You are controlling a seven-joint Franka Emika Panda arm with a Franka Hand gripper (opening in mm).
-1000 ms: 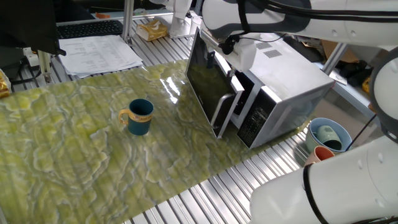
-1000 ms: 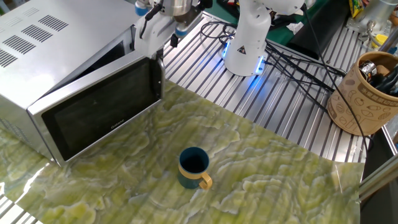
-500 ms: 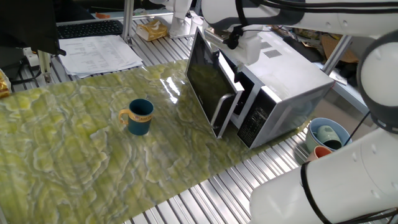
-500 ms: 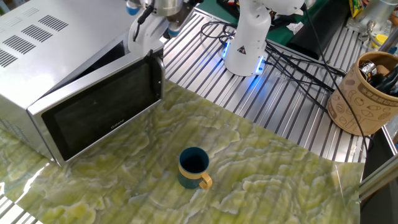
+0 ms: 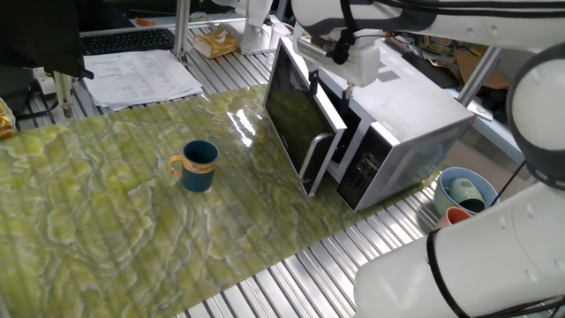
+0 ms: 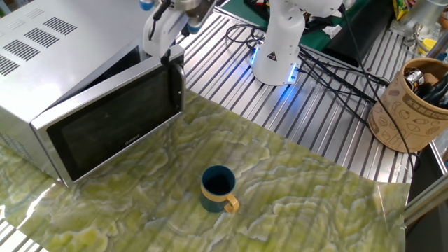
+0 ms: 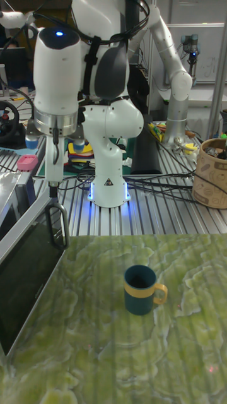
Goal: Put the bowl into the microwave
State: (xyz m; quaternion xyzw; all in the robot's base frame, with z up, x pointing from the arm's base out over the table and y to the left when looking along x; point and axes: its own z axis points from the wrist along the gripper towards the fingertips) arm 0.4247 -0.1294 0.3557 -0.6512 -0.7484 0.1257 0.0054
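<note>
A dark teal mug [image 7: 140,289], upright and seemingly empty, stands untouched mid-mat on the table [image 5: 106,238], well apart from the microwave [image 5: 397,132]. Beyond it, the microwave's door [image 6: 112,126] hangs partly ajar. The gripper [image 6: 166,38] hovers at the door's top far corner, likely opening it; its fingers are fully open.

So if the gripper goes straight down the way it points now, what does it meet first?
Most likely the top edge of the microwave door, near its handle; the gripper hangs just above it. Depth is unclear, so it might pass behind the door.
</note>
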